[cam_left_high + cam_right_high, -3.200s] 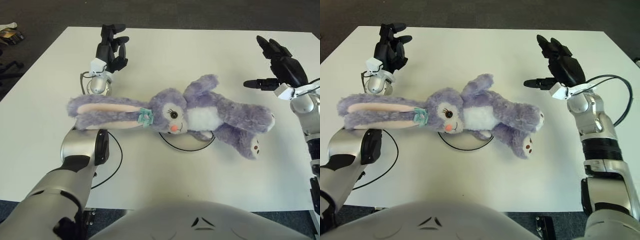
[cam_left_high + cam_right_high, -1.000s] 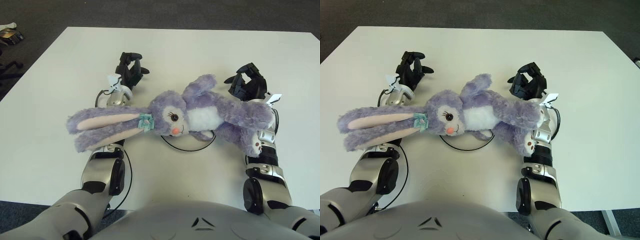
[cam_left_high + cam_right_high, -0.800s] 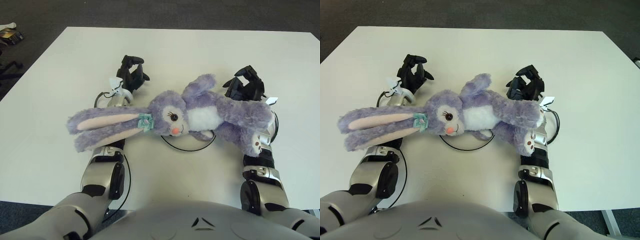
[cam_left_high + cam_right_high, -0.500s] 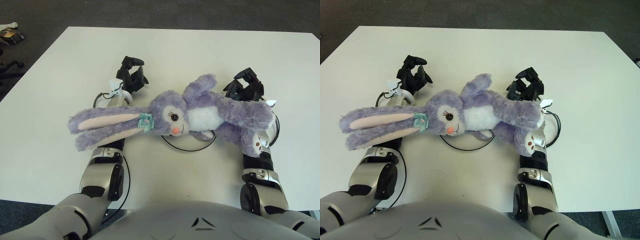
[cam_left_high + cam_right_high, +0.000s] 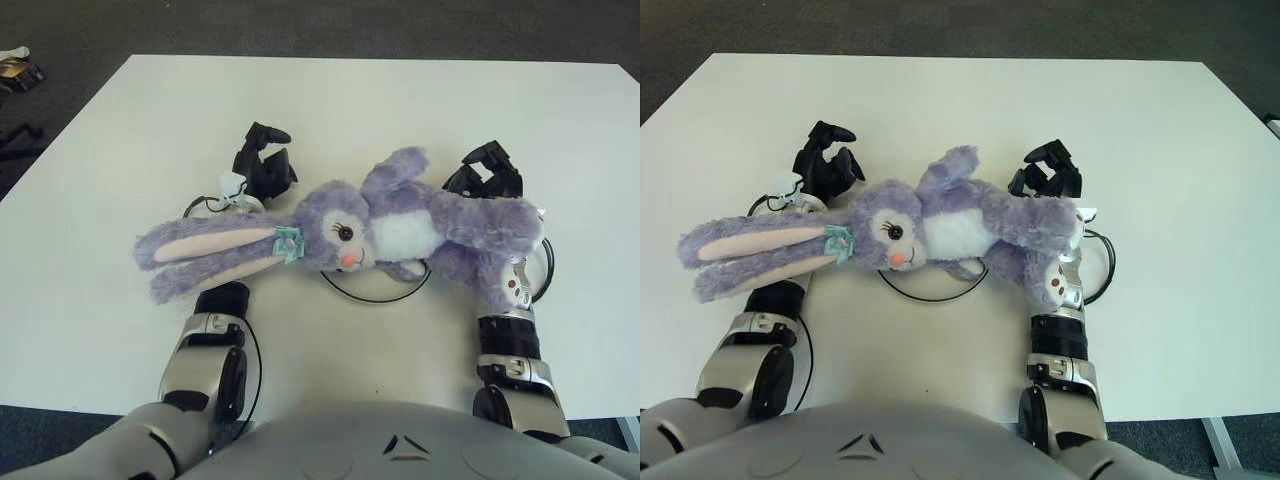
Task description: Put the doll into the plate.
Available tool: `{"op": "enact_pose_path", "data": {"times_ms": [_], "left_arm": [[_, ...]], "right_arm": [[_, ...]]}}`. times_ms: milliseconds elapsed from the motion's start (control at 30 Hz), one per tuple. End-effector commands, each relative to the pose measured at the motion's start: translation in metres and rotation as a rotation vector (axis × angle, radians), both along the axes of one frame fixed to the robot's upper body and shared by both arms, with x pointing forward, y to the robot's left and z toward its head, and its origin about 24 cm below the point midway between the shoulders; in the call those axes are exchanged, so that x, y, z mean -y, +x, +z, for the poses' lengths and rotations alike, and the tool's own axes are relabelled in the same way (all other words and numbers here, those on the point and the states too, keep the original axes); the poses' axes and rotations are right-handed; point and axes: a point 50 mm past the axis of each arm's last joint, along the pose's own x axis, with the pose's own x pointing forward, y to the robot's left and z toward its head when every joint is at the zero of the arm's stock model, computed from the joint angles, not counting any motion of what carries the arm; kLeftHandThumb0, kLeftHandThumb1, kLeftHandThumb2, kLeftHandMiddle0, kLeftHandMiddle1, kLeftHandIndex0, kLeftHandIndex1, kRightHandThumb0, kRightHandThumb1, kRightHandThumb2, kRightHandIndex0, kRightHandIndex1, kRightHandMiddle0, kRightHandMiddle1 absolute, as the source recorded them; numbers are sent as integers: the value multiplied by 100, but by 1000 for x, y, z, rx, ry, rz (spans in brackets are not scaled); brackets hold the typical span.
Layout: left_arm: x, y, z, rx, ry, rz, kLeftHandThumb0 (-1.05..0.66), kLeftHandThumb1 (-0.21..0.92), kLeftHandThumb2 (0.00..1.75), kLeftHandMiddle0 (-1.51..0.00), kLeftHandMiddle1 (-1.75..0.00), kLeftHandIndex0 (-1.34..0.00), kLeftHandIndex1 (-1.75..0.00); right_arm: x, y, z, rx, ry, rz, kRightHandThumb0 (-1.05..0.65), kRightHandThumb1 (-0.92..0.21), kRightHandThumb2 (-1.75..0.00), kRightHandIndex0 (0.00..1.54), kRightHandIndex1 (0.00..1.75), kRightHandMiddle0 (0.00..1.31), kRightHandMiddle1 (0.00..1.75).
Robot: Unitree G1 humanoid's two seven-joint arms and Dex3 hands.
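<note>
One doll (image 5: 400,225) lying crosswise, ears leftward, left hand (image 5: 262,170) and right hand (image 5: 487,172) curled, empty.

A white table (image 5: 420,110) stands on dark carpet (image 5: 300,25) (small clutter (image 5: 15,65) at far left).

Purple plush doll (image 5: 400,225) (long pink-lined ears) lies sideways over dark-rimmed plate (image 5: 375,295)

You see white table (image 5: 400,110) filling most of view. Dark grey carpet floor (image 5: 300,25) beyond far edge. Small clutter (image 5: 15,65) at far left.
</note>
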Motion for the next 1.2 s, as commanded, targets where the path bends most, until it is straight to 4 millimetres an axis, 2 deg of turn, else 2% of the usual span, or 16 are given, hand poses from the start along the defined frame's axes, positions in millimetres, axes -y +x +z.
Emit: {"op": "enact_pose_path", "data": {"times_ms": [0, 300, 500, 1167], "left_arm": [[-1, -9, -3, 12, 23, 1, -40, 60, 96, -94, -175, -40, -175], [-1, -17, -2, 22, -5, 16, -40, 61, 94, -96, -175, -39, -175], [1, -19, -1, 22, -30, 52, -40, 62, 94, -97, -175, -38, -175], [3, -20, 0, -12, -62, 147, -41, 56, 100, -98, -175, -42, -175]], "right_arm": [[-1, -6, -3, -22, 17, -3, 0, -1, -166, 86, 171, 60, 175], [0, -14, -2, -26, 27, 3, 0, -2, -164, 86, 169, 59, 175], [1, -17, 0, -15, 28, -3, 0, 2, -168, 90, 167, 63, 175], [6, -20, -2, -32, -15, 10, -1, 7, -172, 94, 164, 67, 175]]}}
